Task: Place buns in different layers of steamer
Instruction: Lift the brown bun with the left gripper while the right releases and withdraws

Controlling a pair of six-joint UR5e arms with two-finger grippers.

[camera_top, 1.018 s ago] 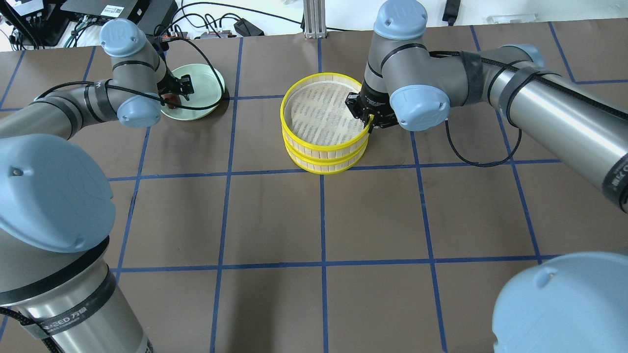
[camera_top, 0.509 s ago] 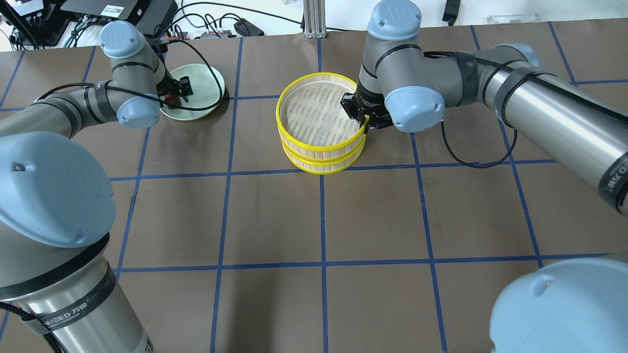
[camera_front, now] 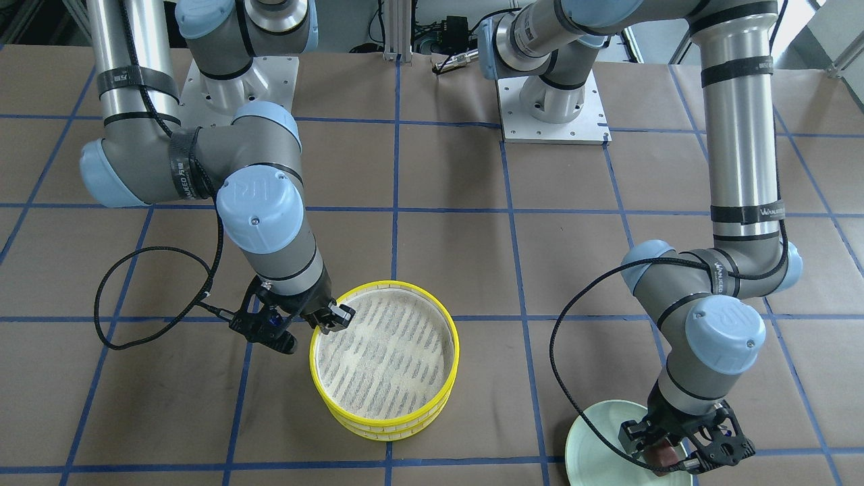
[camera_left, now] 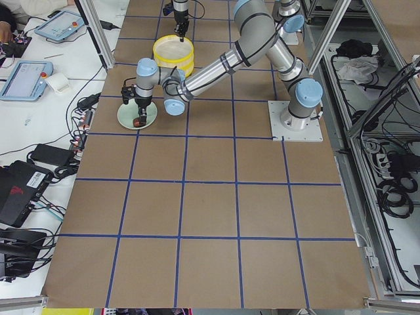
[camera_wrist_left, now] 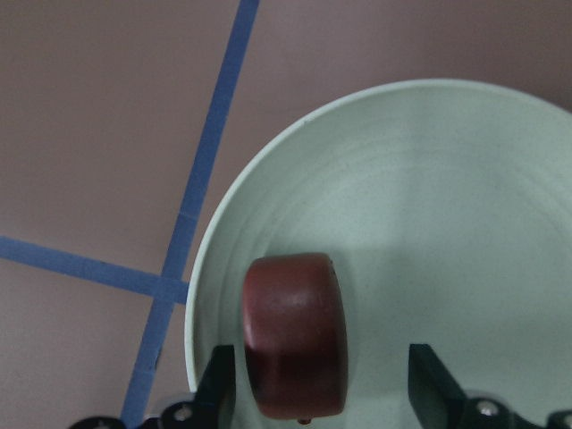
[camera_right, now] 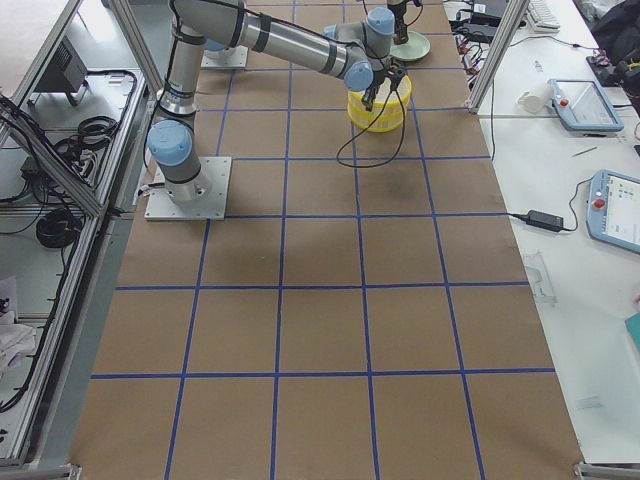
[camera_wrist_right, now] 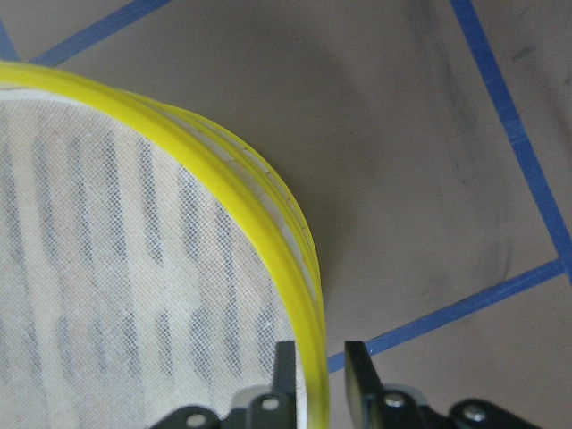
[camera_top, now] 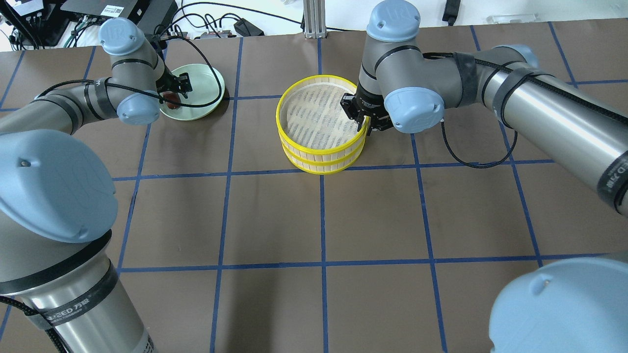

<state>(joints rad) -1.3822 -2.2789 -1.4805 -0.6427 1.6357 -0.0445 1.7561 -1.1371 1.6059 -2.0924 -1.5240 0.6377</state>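
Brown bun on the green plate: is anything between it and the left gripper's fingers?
Nothing visible does. The brown bun lies on the green plate between the fingers of the open left gripper, bare plate showing beside it. The right gripper, shut on the rim of the upper steamer tray, is well clear.

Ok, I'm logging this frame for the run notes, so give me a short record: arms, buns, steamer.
left gripper: open, fingers either side of the reddish-brown bun on the pale green plate
right gripper: shut on the top steamer tray at its yellow rim
top steamer tray: empty, stacked on the lower steamer tray
white bun: not seen in any view
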